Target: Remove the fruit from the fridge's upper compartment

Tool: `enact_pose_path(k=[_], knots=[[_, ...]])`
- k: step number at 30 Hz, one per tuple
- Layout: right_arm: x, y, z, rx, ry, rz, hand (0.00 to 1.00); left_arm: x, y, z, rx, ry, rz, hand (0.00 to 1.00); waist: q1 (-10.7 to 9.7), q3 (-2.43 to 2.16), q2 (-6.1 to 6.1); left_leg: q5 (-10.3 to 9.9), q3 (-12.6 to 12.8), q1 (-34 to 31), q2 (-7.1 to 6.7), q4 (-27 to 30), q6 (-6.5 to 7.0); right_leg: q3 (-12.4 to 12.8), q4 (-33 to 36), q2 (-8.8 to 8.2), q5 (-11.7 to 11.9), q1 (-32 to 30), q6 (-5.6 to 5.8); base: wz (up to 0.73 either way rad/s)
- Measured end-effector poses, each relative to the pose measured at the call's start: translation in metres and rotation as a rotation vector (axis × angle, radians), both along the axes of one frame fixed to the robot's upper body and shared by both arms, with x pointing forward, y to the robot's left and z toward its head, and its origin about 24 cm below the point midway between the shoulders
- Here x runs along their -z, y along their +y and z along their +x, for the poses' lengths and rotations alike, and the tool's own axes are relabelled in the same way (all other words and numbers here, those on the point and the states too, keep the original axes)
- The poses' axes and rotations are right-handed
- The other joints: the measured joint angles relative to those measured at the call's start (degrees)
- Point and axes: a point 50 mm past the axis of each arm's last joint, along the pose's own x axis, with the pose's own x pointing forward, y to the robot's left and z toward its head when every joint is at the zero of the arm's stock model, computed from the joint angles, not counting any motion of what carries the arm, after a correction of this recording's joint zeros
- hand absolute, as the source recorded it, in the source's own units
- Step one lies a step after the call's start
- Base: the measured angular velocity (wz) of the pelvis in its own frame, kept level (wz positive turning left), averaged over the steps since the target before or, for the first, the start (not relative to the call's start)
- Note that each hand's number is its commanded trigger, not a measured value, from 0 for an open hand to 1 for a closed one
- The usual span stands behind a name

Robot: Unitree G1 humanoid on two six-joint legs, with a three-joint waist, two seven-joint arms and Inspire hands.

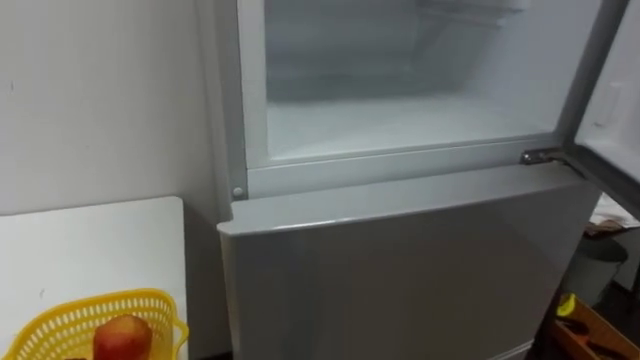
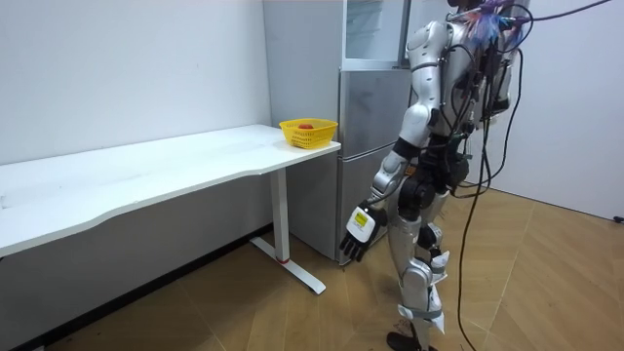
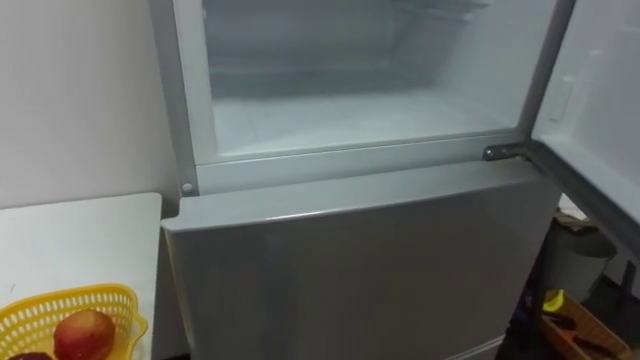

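I stand facing the fridge, whose upper compartment point(image 1: 400, 110) is open, its door point(image 1: 615, 100) swung out to my right. The white inside looks bare as far as it shows. On the white table point(image 1: 90, 250) to my left stands a yellow basket point(image 1: 50, 325) with a red apple point(image 1: 122, 337) in it. In the room view my left hand point(image 2: 358, 232) hangs at my side, below table height, with relaxed fingers that hold nothing.
The lower fridge door point(image 1: 400, 270) is closed right before me. A grey bin point(image 1: 598, 268) and some wooden and yellow items point(image 1: 585, 325) sit on the floor under the open door at the right. The long table point(image 2: 146, 171) runs along the wall.
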Motion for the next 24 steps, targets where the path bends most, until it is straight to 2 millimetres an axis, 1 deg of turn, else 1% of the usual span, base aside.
enact_pose_path(k=[1,4,6,9,11,15,17,19,24], knots=[[-0.007,-0.001,0.001,0.003,-0.019,-0.021,0.00,0.000,0.000,-0.001,0.001,-0.002,0.001,0.00,0.03,0.06,-0.05,0.00,0.00,-0.03,0.04,0.00,0.00,-0.06,-0.02,0.01,0.00,0.00,-0.01,0.00],[-0.019,-0.002,0.004,0.008,-0.057,-0.067,0.00,0.000,0.000,-0.001,0.005,-0.009,0.003,0.00,0.17,0.14,-0.08,0.00,0.21,-0.12,0.07,0.00,0.00,-0.09,-0.05,0.04,-0.02,-0.01,-0.01,0.00],[-0.028,-0.002,0.006,-0.002,-0.082,-0.097,0.00,0.000,0.000,0.000,0.012,-0.020,0.006,0.00,-0.05,0.10,0.01,0.00,0.20,-0.51,0.06,0.01,0.00,-0.21,-0.06,0.01,-0.02,-0.18,0.01,0.04],[-0.042,-0.002,0.010,-0.029,-0.142,-0.162,0.00,0.000,-0.001,0.001,0.015,-0.029,0.002,0.00,0.14,0.04,0.21,0.00,0.21,-0.79,0.09,-0.02,0.00,-0.27,-0.06,0.02,0.00,-0.35,0.01,0.00],[-0.055,0.000,0.018,-0.063,-0.198,-0.226,0.00,0.001,-0.004,-0.002,0.012,-0.028,-0.010,0.00,0.04,-0.07,0.40,0.00,0.23,-0.65,0.09,0.00,0.00,-0.28,-0.06,0.02,0.02,-0.22,-0.01,0.00],[-0.076,0.003,0.028,-0.125,-0.297,-0.325,0.00,0.001,-0.004,-0.002,0.013,-0.034,-0.010,0.00,0.22,-0.10,0.64,0.00,0.23,-0.56,0.10,0.00,0.00,-0.37,-0.24,0.03,0.04,-0.04,0.01,0.00],[-0.093,0.010,0.032,-0.171,-0.365,-0.394,0.00,0.002,-0.005,-0.004,0.010,-0.026,-0.013,0.00,1.03,-0.04,0.99,0.00,0.11,-0.52,0.10,-0.01,0.00,-0.40,-0.16,0.00,0.04,-0.04,0.01,0.00],[-0.104,0.017,0.036,-0.211,-0.400,-0.447,0.00,0.003,-0.006,-0.005,0.009,-0.018,-0.012,0.00,1.62,-0.04,1.03,0.01,0.15,-0.51,0.11,-0.01,-0.01,-0.38,-0.09,0.01,0.04,-0.07,0.01,0.00],[-0.108,0.021,0.041,-0.261,-0.437,-0.486,0.00,0.006,-0.010,-0.016,-0.007,0.026,-0.032,0.00,2.03,-0.02,0.99,0.01,0.13,-0.45,0.13,-0.01,-0.01,-0.41,-0.09,0.01,0.18,0.00,-0.07,0.00]])
